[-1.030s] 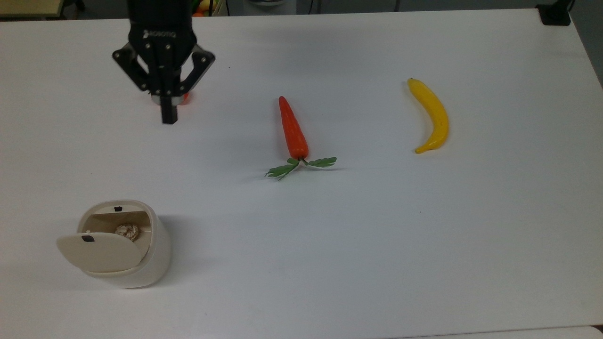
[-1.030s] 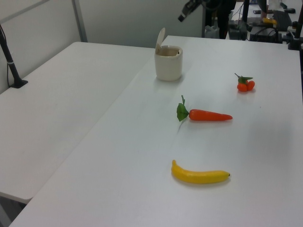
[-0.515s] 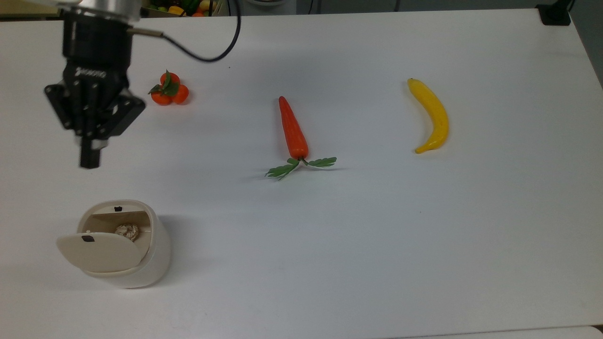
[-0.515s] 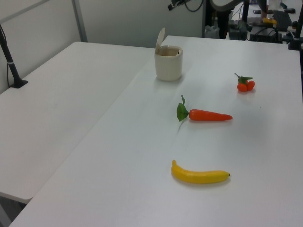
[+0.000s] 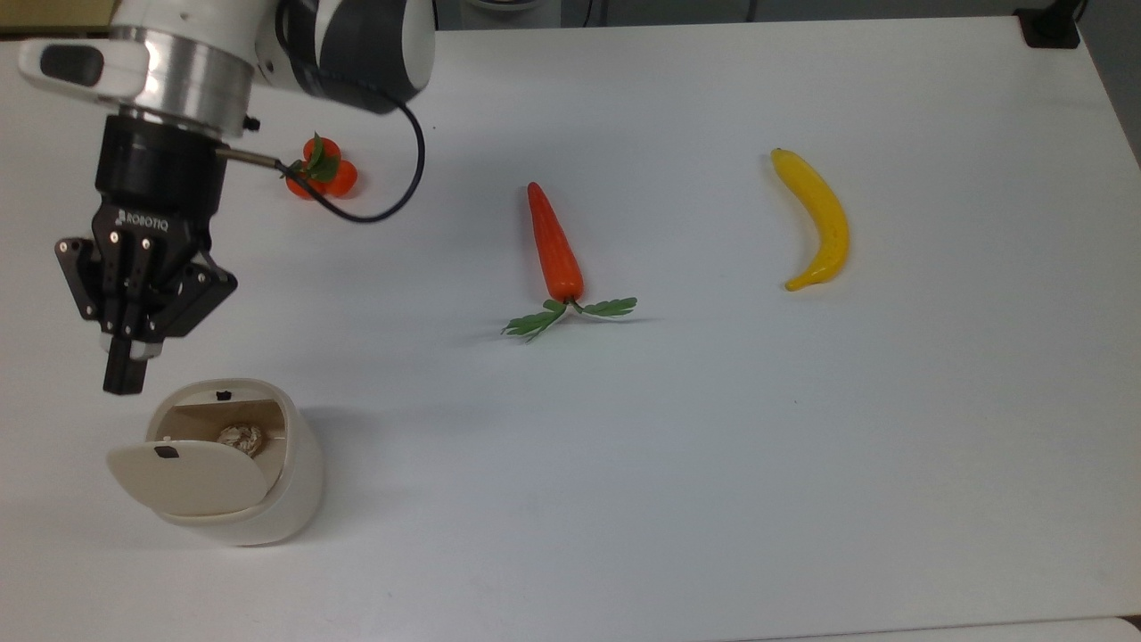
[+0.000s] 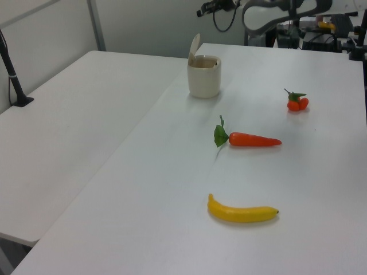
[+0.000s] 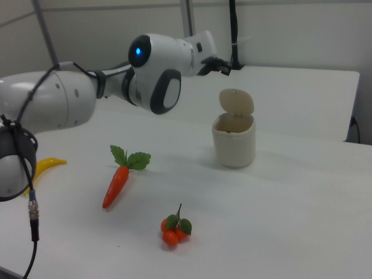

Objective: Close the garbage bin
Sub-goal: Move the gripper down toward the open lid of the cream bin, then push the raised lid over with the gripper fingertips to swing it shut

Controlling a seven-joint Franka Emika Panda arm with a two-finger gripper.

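The garbage bin (image 5: 290,486) is a cream-white tub at the top view's lower left. Its beige lid (image 5: 187,480) stands open, hinged up, with a small black tab on it. A crumpled wad of paper (image 5: 241,437) lies inside. My gripper (image 5: 123,379) hangs just beyond the bin's rim on the side away from the lid, fingers shut with nothing between them. In the left view the bin (image 6: 204,79) sits at the far end of the table with its lid (image 6: 195,48) upright, and the gripper (image 6: 203,11) is above it. In the right view the gripper (image 7: 226,68) is above and in front of the lid (image 7: 236,103).
A carrot (image 5: 554,245) with green leaves lies mid-table, and a banana (image 5: 816,218) lies toward the top view's right. A cluster of small orange fruits (image 5: 323,171) sits under the arm's cable. A black clamp (image 5: 1050,27) sits on the far right corner.
My gripper has travelled from above the orange fruits toward the top view's lower left, ending beside the bin's rim. The bin and its lid have not moved.
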